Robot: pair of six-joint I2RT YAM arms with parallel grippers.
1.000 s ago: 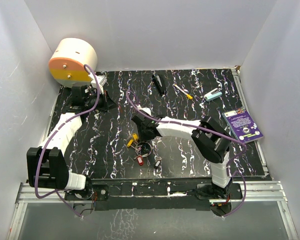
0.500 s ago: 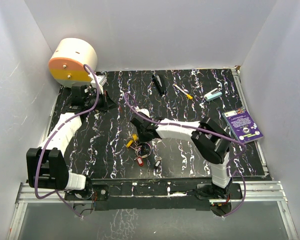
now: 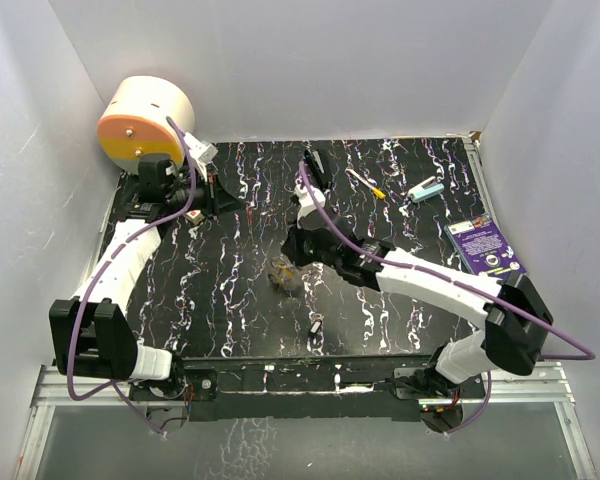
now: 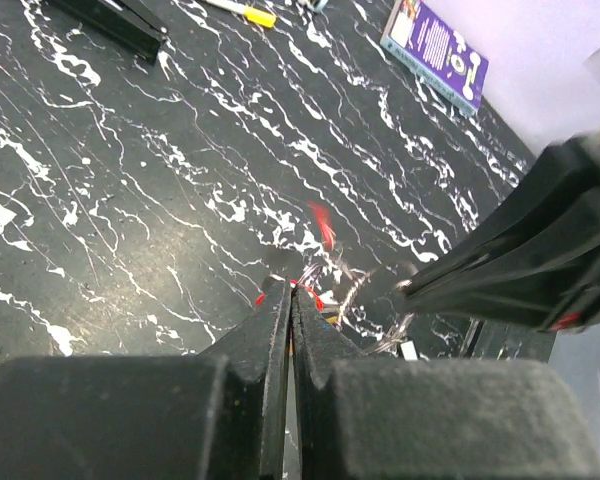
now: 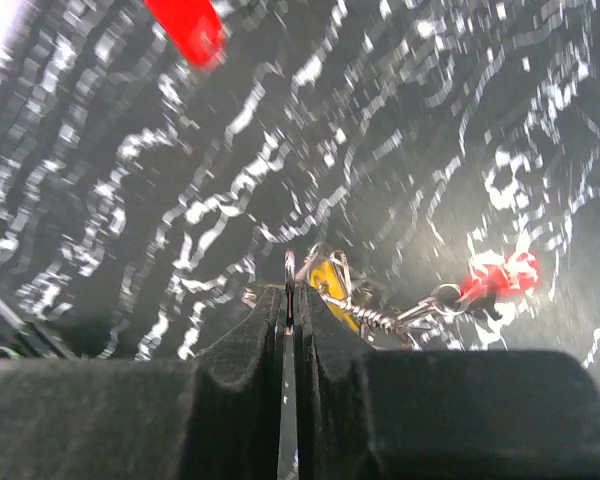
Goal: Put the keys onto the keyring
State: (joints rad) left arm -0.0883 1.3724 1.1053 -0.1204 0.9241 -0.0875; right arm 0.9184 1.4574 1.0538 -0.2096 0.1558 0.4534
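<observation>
The right tool (image 5: 288, 295) is pinched narrow on the keyring (image 5: 289, 272), a thin silver wire caught between its tips. In the right wrist view the ring shows edge-on, its plane in line with the slit between the fingers and rising straight away from them. The yellow key (image 5: 330, 283) hangs just beside the ring, its long axis slanting down to the right. A short chain runs on to the right from there to the red key (image 5: 500, 277), which lies across the view. All of this is blurred, so I cannot tell whether the bunch touches the table (image 3: 220, 290).

From above, the right tool (image 3: 285, 262) sits over the middle of the table with the blurred bunch at its tip. The black key (image 3: 315, 326) lies apart, close to the near edge, its long axis running roughly near to far.

The left tool (image 4: 288, 295) is closed, its fingers together with nothing seen between them, over the far left part of the table.
</observation>
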